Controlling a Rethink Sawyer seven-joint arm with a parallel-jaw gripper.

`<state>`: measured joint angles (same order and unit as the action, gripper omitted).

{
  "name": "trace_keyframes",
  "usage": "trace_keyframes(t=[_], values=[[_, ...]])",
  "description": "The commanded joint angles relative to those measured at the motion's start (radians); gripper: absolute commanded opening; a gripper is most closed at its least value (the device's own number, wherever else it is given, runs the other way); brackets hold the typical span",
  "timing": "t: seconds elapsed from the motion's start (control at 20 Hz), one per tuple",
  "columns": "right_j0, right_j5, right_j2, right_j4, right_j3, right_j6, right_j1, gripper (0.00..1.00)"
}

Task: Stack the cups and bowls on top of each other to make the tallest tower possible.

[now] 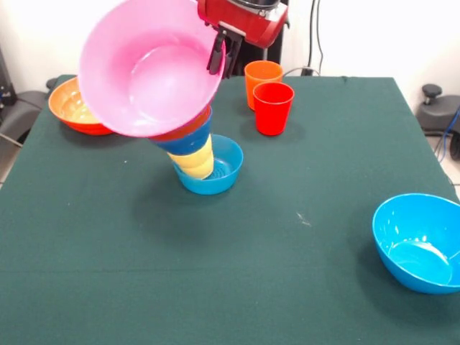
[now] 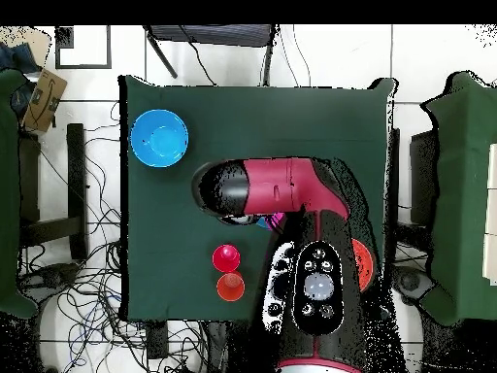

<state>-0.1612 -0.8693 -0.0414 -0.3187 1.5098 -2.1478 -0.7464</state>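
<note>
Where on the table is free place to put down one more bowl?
Free: the green cloth between the small blue bowl and the bright blue bowl, and the whole near-left part. Crowded: by the orange cup, red cup and tilted stack under the pink bowl.

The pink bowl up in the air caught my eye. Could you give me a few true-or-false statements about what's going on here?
1. The pink bowl sits tilted on top of the tower. True.
2. The gripper has its fingers at the pink bowl's rim. True.
3. The red cup is stacked inside the tower. False: it stands on the table beside the orange cup.
4. The tower's bottom rests in a small blue bowl. True.
5. The large orange bowl is upside down. False: it sits open side up, at the table's edge.
6. The bright blue bowl holds a cup. False: it is empty.
</note>
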Motion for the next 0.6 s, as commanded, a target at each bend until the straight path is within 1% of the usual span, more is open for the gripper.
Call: trace_keyframes(t=[0.05, 0.6], values=[[-0.026, 0.055, 0.103, 0.011, -0.015, 0.024, 0.078, 0.0], [-0.025, 0.077, 0.108, 0.003, -0.013, 0.017, 0.091, 0.0]])
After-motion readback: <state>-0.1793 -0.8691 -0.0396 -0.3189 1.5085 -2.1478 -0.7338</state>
